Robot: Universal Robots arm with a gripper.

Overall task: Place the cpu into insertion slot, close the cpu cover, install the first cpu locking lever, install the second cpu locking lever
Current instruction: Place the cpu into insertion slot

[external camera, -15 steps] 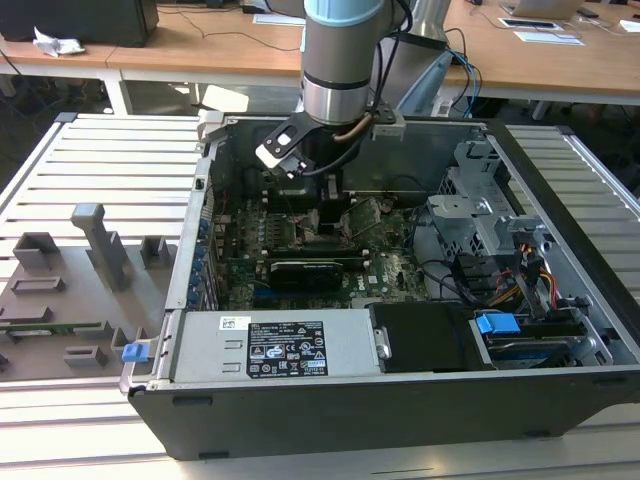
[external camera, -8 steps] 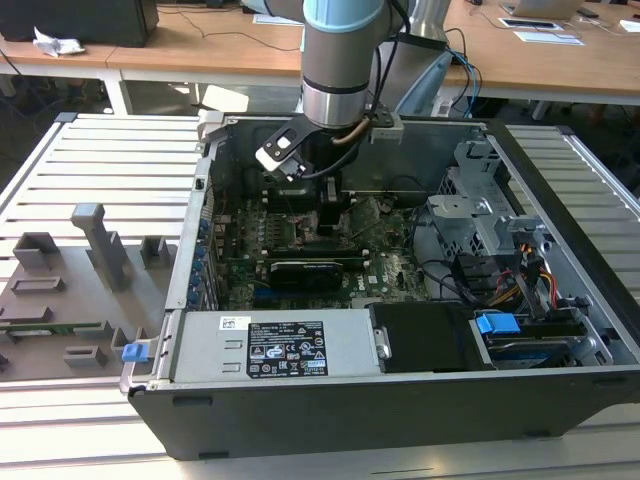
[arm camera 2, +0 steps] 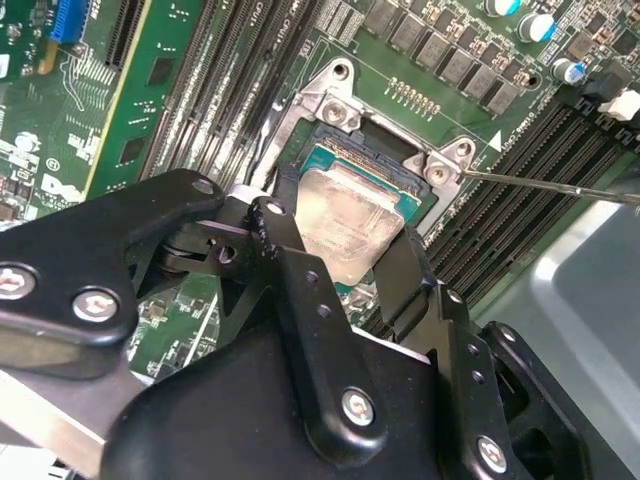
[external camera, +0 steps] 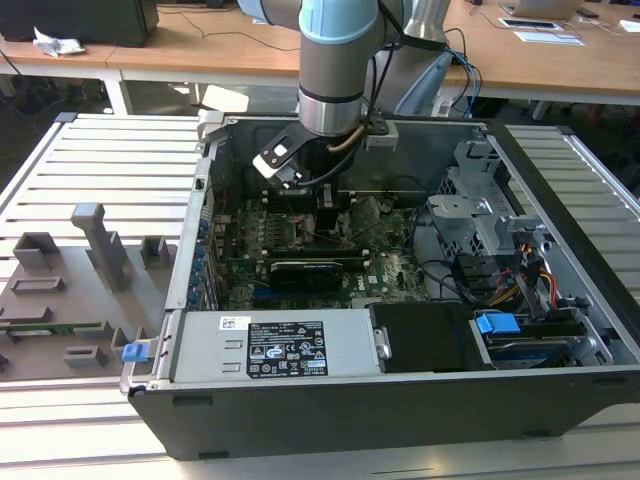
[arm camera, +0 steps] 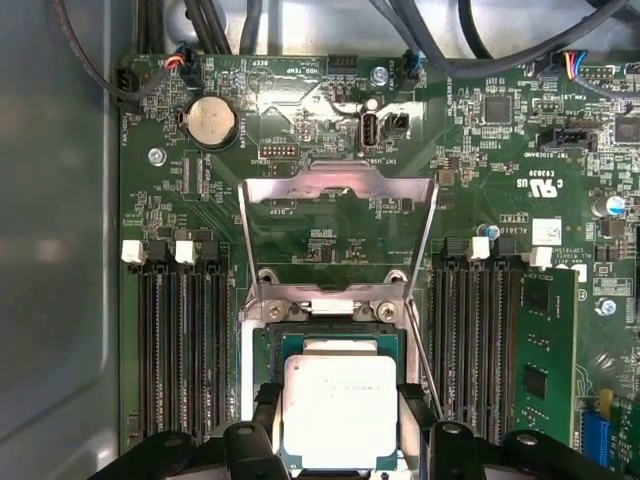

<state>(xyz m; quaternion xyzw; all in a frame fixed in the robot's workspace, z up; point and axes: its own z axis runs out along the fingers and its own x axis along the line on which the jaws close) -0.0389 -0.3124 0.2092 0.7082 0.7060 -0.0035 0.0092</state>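
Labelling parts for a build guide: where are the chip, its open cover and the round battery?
chip (arm camera: pixel 340 410), first wrist view, metal face.
cover (arm camera: pixel 340 183), first wrist view, frame crossbar.
battery (arm camera: pixel 212 122), first wrist view, centre.

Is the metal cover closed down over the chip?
No, in the first wrist view the cpu cover stands flipped open and the cpu lies bare.

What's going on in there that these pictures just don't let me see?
- Contacts of the insertion slot: both wrist views, the cpu covers them.
- Near side of the insertion slot: both wrist views, the gripper blocks it.
- The cpu in the exterior view: the arm stands before it.
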